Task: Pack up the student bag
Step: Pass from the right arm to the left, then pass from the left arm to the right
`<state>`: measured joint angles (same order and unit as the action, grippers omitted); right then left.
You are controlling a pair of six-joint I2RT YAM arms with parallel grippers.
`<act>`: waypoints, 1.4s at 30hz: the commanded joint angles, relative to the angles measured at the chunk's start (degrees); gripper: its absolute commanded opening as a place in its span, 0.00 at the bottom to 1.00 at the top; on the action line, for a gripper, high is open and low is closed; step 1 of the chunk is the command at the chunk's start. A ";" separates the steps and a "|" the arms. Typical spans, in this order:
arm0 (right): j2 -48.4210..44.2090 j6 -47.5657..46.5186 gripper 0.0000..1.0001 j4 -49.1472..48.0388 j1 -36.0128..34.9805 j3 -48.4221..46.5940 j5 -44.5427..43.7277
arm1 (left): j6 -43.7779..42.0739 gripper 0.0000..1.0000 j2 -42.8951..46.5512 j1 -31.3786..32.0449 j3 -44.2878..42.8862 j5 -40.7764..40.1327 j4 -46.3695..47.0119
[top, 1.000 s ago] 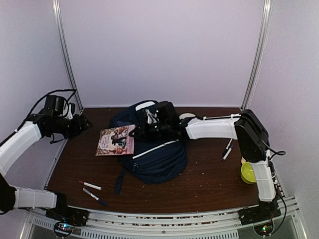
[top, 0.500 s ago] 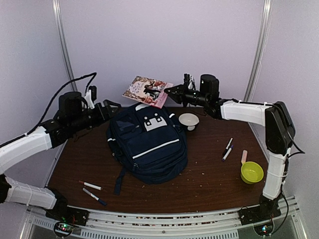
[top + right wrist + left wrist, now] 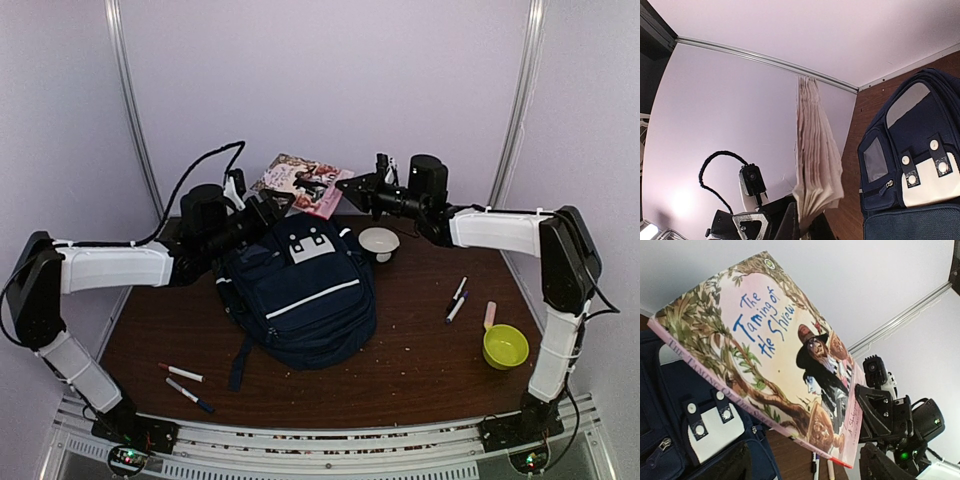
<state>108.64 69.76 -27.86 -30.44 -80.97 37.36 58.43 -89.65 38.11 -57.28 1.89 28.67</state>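
Observation:
The student bag (image 3: pixel 300 290), navy with a white stripe, lies flat in the middle of the table. Above its top end a paperback book (image 3: pixel 303 184), "The Taming of the Shrew", hangs tilted in the air. My right gripper (image 3: pixel 346 186) is shut on the book's right edge; in the right wrist view its jaws (image 3: pixel 810 222) pinch the fanned pages (image 3: pixel 817 160). My left gripper (image 3: pixel 272 202) is open just left of and below the book, and I cannot tell whether it touches. The left wrist view shows the book cover (image 3: pixel 765 350) over the bag's white patch (image 3: pixel 715 432).
A white bowl (image 3: pixel 379 241) stands behind the bag on the right. Two markers (image 3: pixel 457 298), a pink stick (image 3: pixel 489 313) and a yellow-green bowl (image 3: pixel 505 346) lie at the right. Two more markers (image 3: pixel 187 384) lie front left. Walls close in behind and at both sides.
My right gripper lifted the book from over the left side of the bag up above the bag's top. My left arm swung in from the far left up to the book.

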 commanded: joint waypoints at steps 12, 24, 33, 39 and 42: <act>-4.22 -0.64 0.00 -5.00 -1.27 4.79 -0.77 | 7.92 0.53 -8.75 0.21 -9.34 4.39 14.73; -7.96 -5.60 0.35 -4.13 -0.81 9.19 2.94 | 6.29 0.12 -5.76 -2.42 -7.02 10.10 15.10; -15.51 -25.02 0.78 14.41 5.66 13.40 9.52 | 3.07 0.00 -1.15 -7.71 -3.45 27.89 10.86; -17.35 -38.65 1.00 21.22 7.01 12.07 17.64 | -1.31 0.00 0.43 -7.94 -5.80 37.95 1.93; -18.25 -33.69 1.00 11.06 6.70 14.76 20.85 | -1.69 0.00 1.08 -7.82 -6.06 41.72 0.69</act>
<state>93.62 38.98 -11.81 -23.27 -67.16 51.40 59.77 -91.07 30.06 -61.32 34.68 31.24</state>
